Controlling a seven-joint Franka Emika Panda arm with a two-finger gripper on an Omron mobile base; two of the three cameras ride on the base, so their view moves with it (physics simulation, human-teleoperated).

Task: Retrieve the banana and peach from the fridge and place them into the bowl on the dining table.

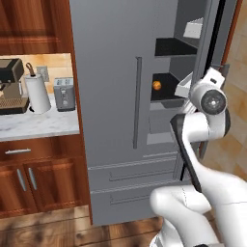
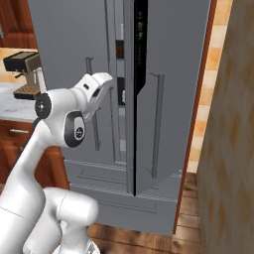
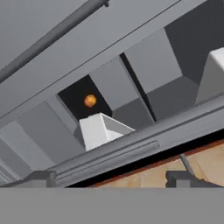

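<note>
two-finger gripper jaws apart, empty | round orange peach ahead on shelf of tall grey fridge | nothing retrieved yet

Home kitchen: grey fridge, wooden cabinets, marble counter with toaster, coffee machine.

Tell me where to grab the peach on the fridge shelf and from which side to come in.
Grip the peach across its round middle; a ball offers no better part. Come in from the front through the gap left by the open right fridge door, with the open claw level with the dark shelf under it.
</note>
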